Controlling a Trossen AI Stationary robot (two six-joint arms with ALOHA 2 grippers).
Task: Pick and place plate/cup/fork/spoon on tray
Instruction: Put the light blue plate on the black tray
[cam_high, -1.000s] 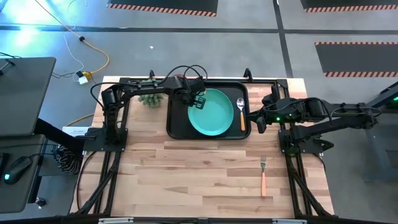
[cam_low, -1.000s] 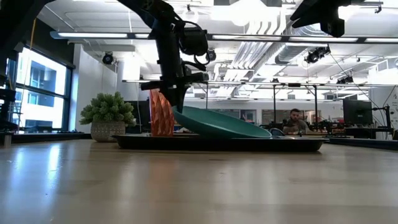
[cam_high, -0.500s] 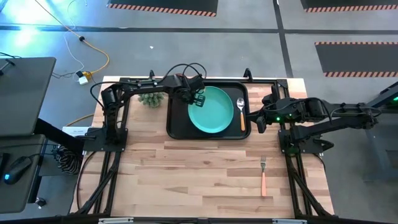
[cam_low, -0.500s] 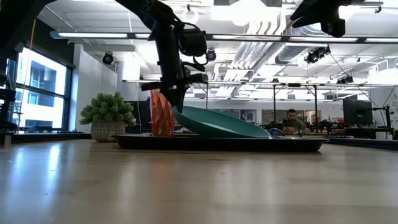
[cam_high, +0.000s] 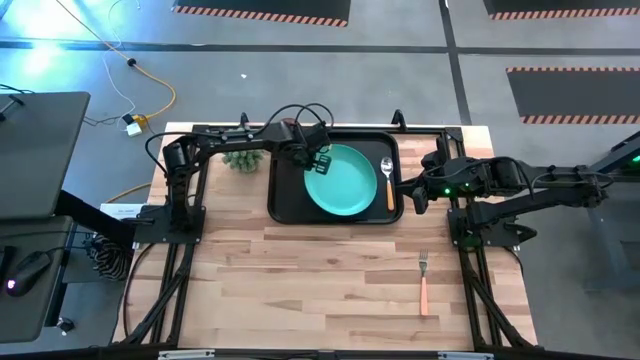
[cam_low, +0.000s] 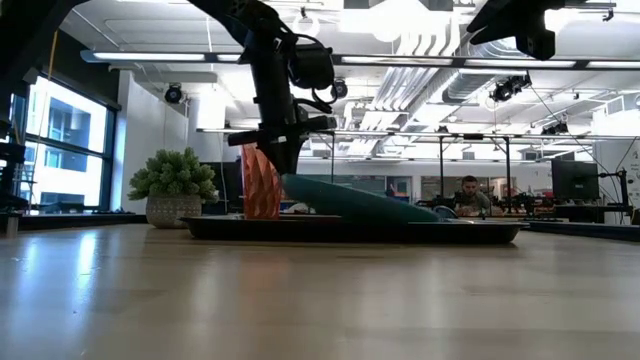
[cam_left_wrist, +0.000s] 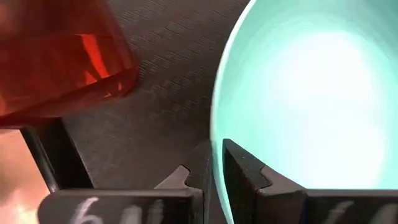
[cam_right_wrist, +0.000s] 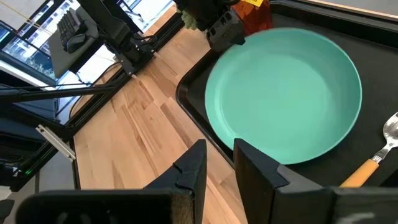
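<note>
Now teal plate (cam_high: 342, 180) glossy, round, inside black tray (cam_high: 284, 205).

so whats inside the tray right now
The tray holds the plate, with the left claw at its rim, the cup at the far left corner, and the spoon along the right side. The left arm hides the cup from above. The fork lies outside.
</note>
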